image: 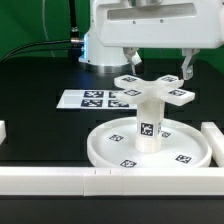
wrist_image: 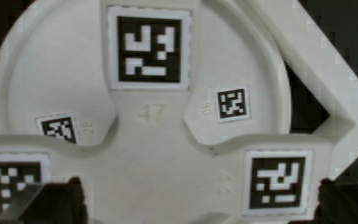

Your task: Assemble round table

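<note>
Disc: the round tabletop (image: 150, 148) is lying near the front edge of the black surface (image: 40, 80), just behind the white border rail (image: 60, 178).
Post: the tagged post (image: 150, 118) is standing upright on the hub.
Cross piece: a white cross-shaped base (image: 152, 90) (wrist_image: 158, 110) is resting at the post top.
Claw: the claw (image: 157, 68) is seen straddling the cross piece; it is open, not gripping.
Marker board: the marker board (image: 95, 99) is lying behind, apart.
Risk: cross-threading is being risked if the piece is seated tilted; the post could be tipped by side load.
</note>
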Robot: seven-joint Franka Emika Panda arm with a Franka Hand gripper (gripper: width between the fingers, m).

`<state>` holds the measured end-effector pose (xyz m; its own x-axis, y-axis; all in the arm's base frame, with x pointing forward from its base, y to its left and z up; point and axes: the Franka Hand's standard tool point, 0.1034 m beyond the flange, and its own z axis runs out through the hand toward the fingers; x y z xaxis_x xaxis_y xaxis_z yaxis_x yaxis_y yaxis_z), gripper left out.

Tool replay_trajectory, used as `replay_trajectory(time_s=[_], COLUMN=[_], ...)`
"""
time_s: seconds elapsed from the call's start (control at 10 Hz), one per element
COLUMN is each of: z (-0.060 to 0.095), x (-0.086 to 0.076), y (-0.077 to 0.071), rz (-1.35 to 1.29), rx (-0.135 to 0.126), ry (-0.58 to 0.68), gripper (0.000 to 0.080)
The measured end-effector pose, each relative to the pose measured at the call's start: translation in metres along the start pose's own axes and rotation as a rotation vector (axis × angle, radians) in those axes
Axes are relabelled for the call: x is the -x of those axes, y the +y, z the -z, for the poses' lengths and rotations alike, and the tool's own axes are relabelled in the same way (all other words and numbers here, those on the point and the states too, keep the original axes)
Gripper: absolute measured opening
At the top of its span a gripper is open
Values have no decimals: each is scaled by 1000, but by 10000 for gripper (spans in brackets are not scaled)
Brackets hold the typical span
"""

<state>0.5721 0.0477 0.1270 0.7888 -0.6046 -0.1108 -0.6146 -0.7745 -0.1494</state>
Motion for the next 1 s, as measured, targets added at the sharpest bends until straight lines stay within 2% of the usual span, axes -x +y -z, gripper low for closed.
replay_trajectory(time_s=[0.2,0.4,0.6,1.0], z=[0,-1,1,0], x=[0,1,0,-2], y=[0,0,-2,-2], rz=[148,446,673,946], rx=[1,60,71,74], ry=[0,16,8,-8], gripper=[649,649,649,649])
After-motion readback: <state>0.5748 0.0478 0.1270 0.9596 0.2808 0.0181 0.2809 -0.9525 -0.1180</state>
